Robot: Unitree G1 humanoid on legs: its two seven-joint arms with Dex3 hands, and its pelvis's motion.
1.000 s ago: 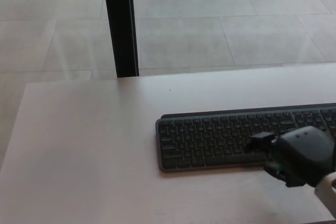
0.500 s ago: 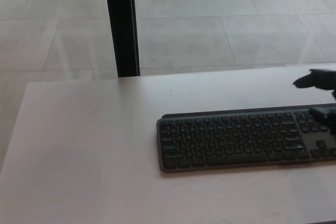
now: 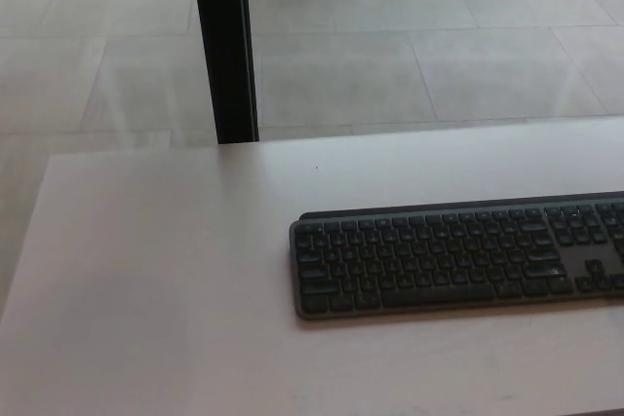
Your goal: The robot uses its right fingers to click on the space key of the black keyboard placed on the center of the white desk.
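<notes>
A black keyboard [image 3: 458, 256] lies flat on the white desk [image 3: 166, 270], right of the middle, its right end cut off by the picture edge. Its long space key [image 3: 436, 293] sits in the front row with nothing touching it. Neither of my hands shows in the head view.
A black vertical post [image 3: 224, 44] stands behind the desk's far edge at the left. Beyond it lies a grey tiled floor [image 3: 409, 36]. The desk's left edge runs diagonally at the picture's left.
My right hand rested on the keyboard's front rows a second ago, then lifted away to the right edge, and has now left the picture. The keyboard has not moved.
</notes>
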